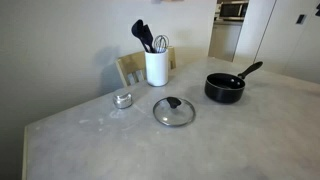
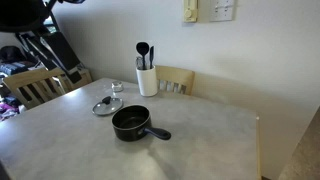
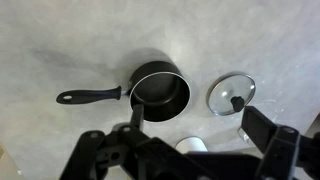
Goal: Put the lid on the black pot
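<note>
The black pot (image 1: pixel 224 88) stands empty on the grey table, its long handle sticking out; it shows in both exterior views (image 2: pixel 131 122) and in the wrist view (image 3: pixel 160 90). The glass lid (image 1: pixel 174 111) with a black knob lies flat on the table beside the pot, apart from it, and is also seen in an exterior view (image 2: pixel 106 105) and in the wrist view (image 3: pixel 232 94). My gripper (image 3: pixel 195 118) is open and empty, high above the table, with the pot and the lid both below it. It shows in the second exterior view.
A white utensil holder (image 1: pixel 156 67) with black utensils stands near the table's back edge (image 2: pixel 147 80). A small round silver object (image 1: pixel 123 99) (image 2: pixel 116 88) lies near the lid. Wooden chairs (image 2: pixel 35 85) stand behind the table (image 1: pixel 100 140).
</note>
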